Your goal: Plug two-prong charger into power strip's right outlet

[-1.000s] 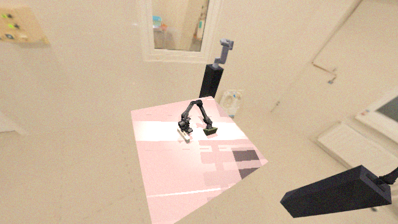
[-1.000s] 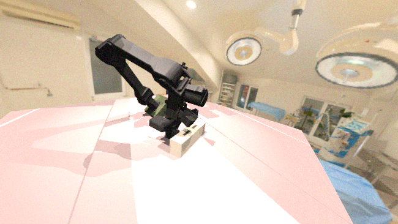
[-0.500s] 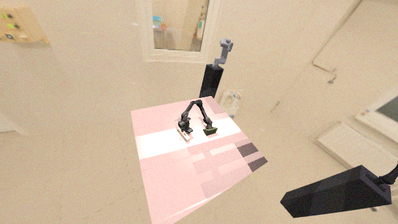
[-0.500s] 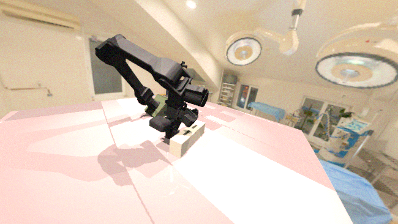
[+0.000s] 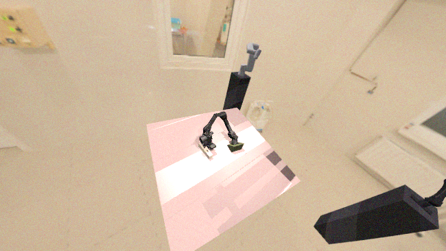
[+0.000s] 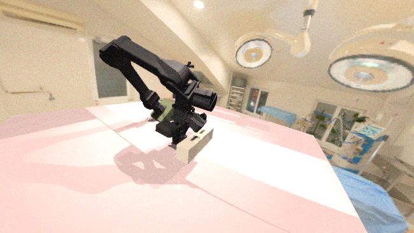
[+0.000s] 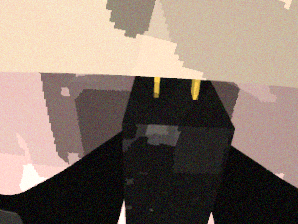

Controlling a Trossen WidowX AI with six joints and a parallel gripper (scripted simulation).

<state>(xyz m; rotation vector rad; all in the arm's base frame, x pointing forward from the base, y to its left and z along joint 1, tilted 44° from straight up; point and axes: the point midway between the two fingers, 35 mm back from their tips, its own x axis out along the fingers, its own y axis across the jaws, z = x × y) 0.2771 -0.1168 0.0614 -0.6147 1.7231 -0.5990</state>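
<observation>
My gripper [image 5: 211, 146] [image 6: 179, 137] [image 7: 168, 141] is shut on the black charger [image 7: 175, 105], whose block sits between the two dark fingers in the wrist view. Two gold prongs stick out of its front towards the cream power strip [image 5: 208, 154] [image 6: 185, 153] [image 7: 75, 40]. The far ends of the prongs run out of sight at the strip's edge; whether they are in the slots cannot be told. The strip lies on the table, with two dark marks on its top in the exterior view. The gripper is low, close beside the strip's long side.
A green block [image 5: 235, 147] [image 6: 165, 111] stands at the foot of the arm. The pink and white table [image 5: 182, 219] [image 6: 95, 210] carries patchy shadows. Black pillars [image 5: 237, 90] [image 5: 370, 216] with other arms stand beyond the table in the top view.
</observation>
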